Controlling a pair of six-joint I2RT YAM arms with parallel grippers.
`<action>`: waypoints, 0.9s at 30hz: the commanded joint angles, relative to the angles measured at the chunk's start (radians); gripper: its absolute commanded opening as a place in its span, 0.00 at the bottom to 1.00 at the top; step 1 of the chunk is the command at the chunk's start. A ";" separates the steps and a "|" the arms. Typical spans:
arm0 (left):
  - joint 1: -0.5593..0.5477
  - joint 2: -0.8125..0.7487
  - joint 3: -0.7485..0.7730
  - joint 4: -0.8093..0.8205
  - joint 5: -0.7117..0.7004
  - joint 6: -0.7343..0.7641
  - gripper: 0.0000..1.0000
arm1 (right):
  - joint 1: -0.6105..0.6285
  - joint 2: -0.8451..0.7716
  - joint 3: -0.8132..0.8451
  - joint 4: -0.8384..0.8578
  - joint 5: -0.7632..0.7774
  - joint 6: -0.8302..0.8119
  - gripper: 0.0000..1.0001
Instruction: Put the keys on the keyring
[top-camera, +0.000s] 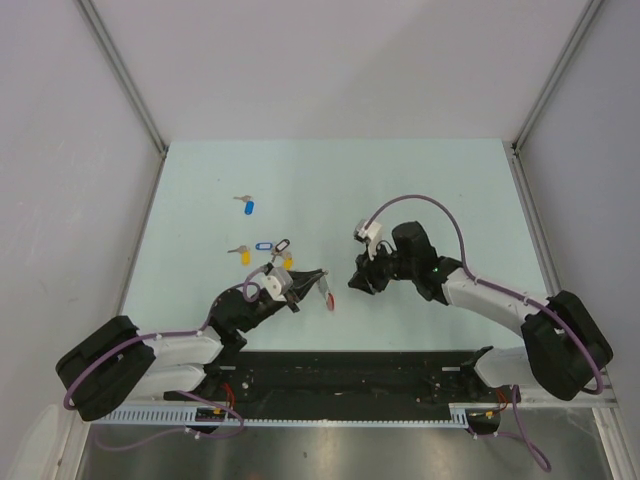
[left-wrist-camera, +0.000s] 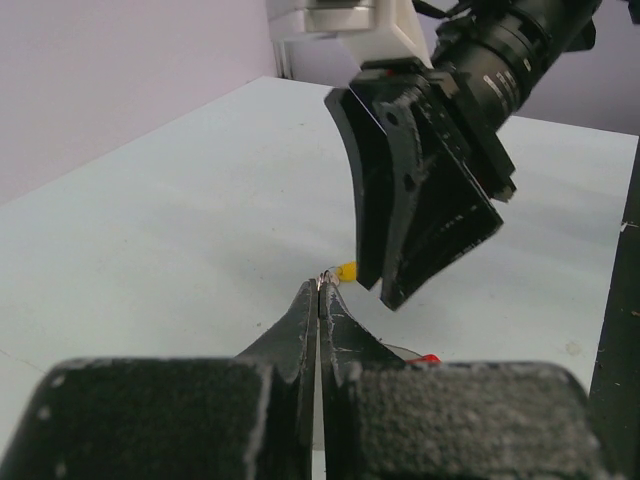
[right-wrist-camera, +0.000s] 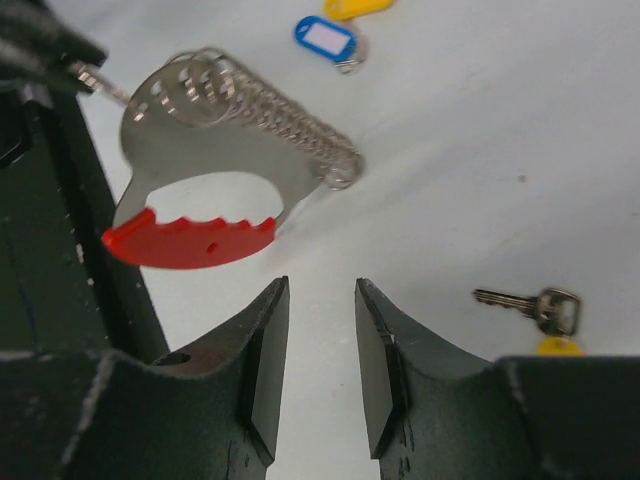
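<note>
- The left gripper (left-wrist-camera: 320, 287) is pressed shut on the thin metal edge of the keyring (right-wrist-camera: 225, 140). It seems to hold the ring raised off the table (right-wrist-camera: 480, 150) so the coiled loop faces the other arm.
- The right gripper (right-wrist-camera: 320, 295) hangs just beside the red arc (right-wrist-camera: 190, 242), jaws apart and empty, probably lining up to steady or open the ring.
- The keys (right-wrist-camera: 545, 305) lie loose on the table, none threaded yet. A yellow-tagged one is near the right gripper.

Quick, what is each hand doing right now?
Left hand: closed, holding the keyring.
Right hand: open, holding nothing.
</note>
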 joint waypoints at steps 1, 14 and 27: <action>0.006 -0.005 -0.001 0.067 -0.009 -0.007 0.01 | -0.006 -0.022 -0.061 0.297 -0.213 -0.024 0.37; 0.006 -0.007 -0.001 0.066 -0.006 -0.008 0.00 | 0.001 0.087 -0.061 0.549 -0.335 0.048 0.31; 0.006 -0.002 0.002 0.070 -0.006 -0.015 0.00 | 0.006 0.114 -0.043 0.571 -0.391 0.024 0.27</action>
